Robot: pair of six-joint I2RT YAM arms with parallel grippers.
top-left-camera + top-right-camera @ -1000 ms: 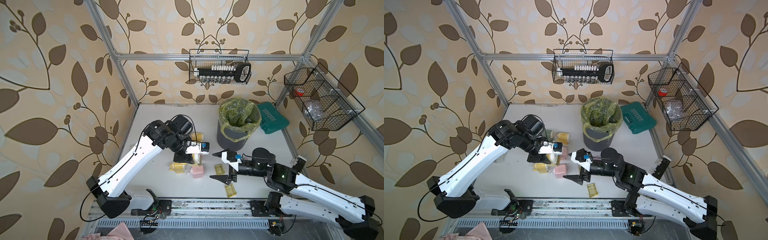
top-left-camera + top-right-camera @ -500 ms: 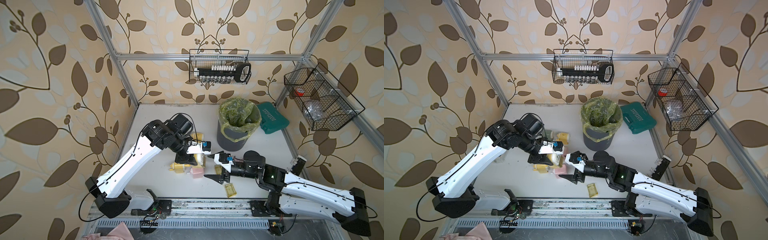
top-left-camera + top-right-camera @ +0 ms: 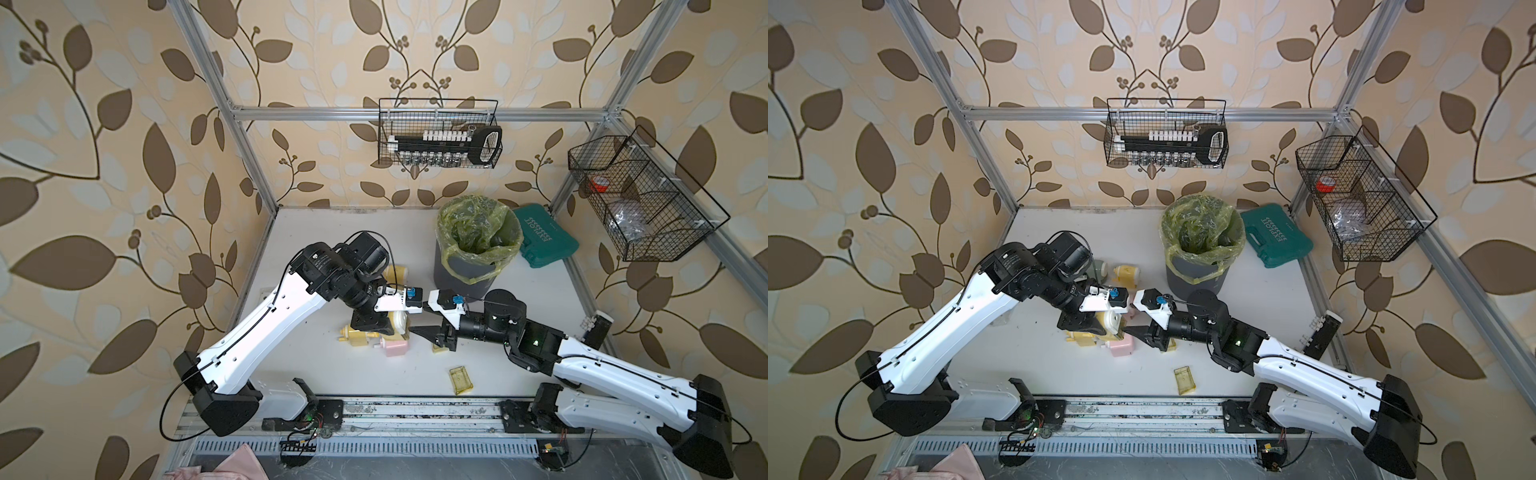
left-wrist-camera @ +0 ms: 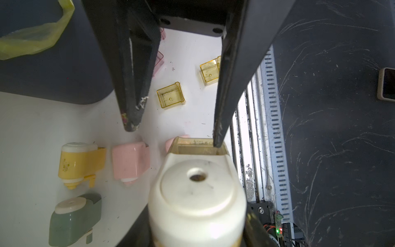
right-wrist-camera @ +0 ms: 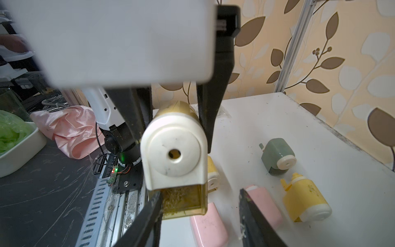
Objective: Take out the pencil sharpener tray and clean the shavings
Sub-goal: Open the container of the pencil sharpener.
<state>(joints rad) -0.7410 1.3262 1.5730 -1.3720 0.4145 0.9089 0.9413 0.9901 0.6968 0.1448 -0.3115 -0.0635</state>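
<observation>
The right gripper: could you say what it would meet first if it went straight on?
The right gripper would most likely meet the tray of the sharpener, just ahead between its open fingers.

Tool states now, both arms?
Left tool: closed, holding the cream sharpener.
Right tool: open, straddling the tray, not gripping yet.

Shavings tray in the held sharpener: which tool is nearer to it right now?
Right. The right tool straddles the tray, one finger at its wall, the other apart. The left tool clamps the sharpener body, off the tray.
</observation>
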